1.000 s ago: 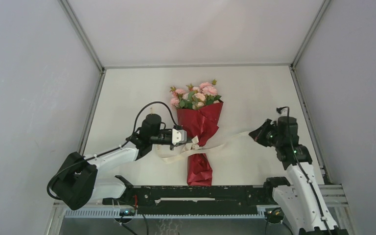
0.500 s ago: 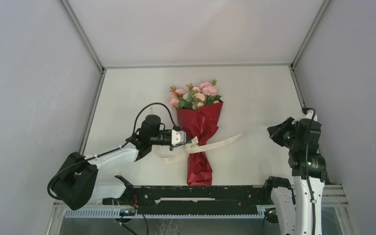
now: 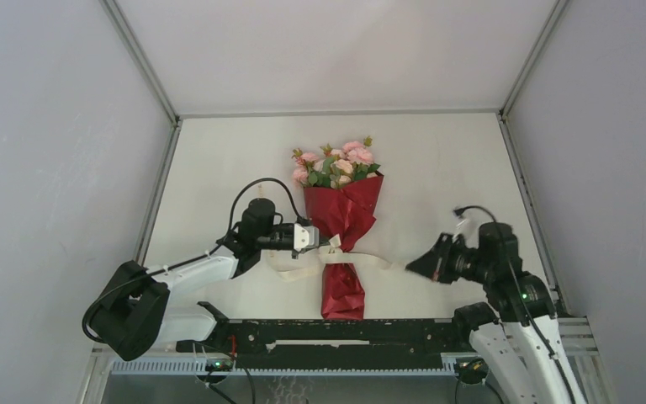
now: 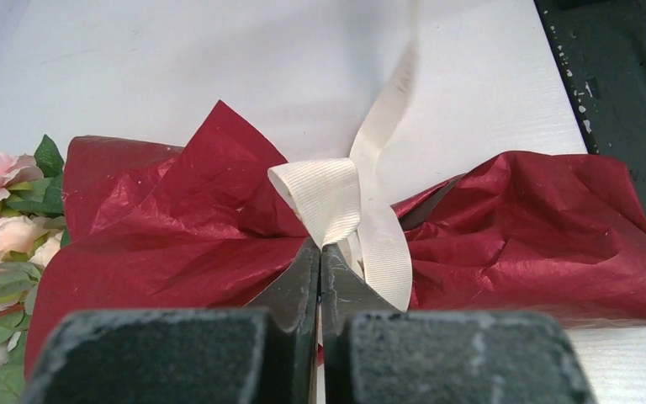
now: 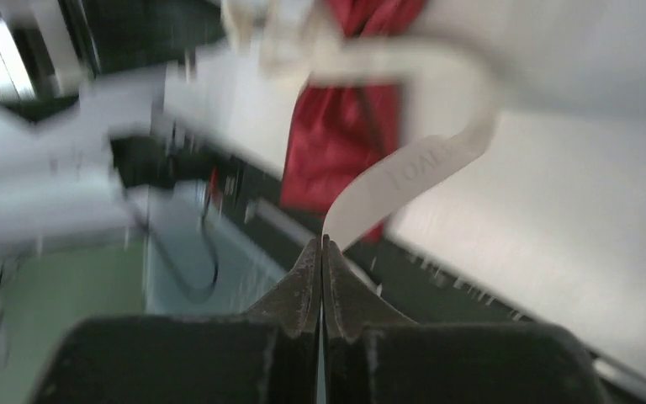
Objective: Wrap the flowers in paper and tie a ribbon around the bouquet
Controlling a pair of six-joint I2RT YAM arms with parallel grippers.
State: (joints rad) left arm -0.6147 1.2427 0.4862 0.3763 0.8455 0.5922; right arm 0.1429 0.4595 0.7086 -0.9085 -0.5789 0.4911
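The bouquet point(image 3: 342, 215) lies in the middle of the table. Its pink flowers point(image 3: 336, 162) point to the far side, above a cone of dark red paper point(image 3: 344, 290). The cream ribbon point(image 3: 368, 261) circles the pinched waist of the paper. My left gripper point(image 3: 330, 247) comes in from the left and is shut on a ribbon loop point(image 4: 324, 195) right at that waist, over the paper point(image 4: 177, 248). My right gripper point(image 3: 409, 266), low and right of the bouquet, is shut on the ribbon's free end point(image 5: 420, 164), which curves back to the paper point(image 5: 345, 139).
A black rail point(image 3: 345, 332) runs along the near table edge just below the bouquet's foot. Grey enclosure walls point(image 3: 59, 151) stand on both sides and at the back. The left arm's cable point(image 3: 256, 187) arcs above its wrist.
My right arm has swung from high at the right down and left toward the bouquet, still holding the ribbon end, so that tail now hangs shorter and slacker. The left gripper has stayed put.
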